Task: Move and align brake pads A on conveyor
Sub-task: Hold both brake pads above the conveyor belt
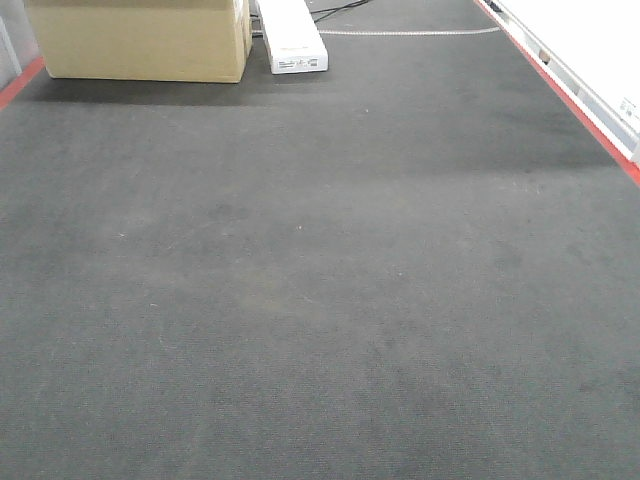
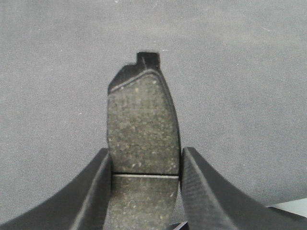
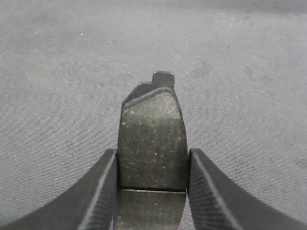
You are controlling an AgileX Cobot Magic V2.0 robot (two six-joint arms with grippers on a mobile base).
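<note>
In the left wrist view a grey-brown brake pad [image 2: 141, 124] with a centre groove sits between the two black fingers of my left gripper [image 2: 146, 160], which is shut on its long sides. The right wrist view shows the same kind of brake pad [image 3: 153, 139], and my right gripper [image 3: 152, 160] is shut on it at the groove. Under both pads lies the dark charcoal conveyor [image 2: 240, 96], also seen as the conveyor [image 3: 57, 86] beneath the right pad. The front view shows only bare conveyor [image 1: 320, 300]; neither gripper nor pad appears there.
At the belt's far end stand a cardboard box [image 1: 140, 40] and a long white box [image 1: 292, 38]. A red edge stripe [image 1: 565, 95] runs along the right side, with a white surface beyond it.
</note>
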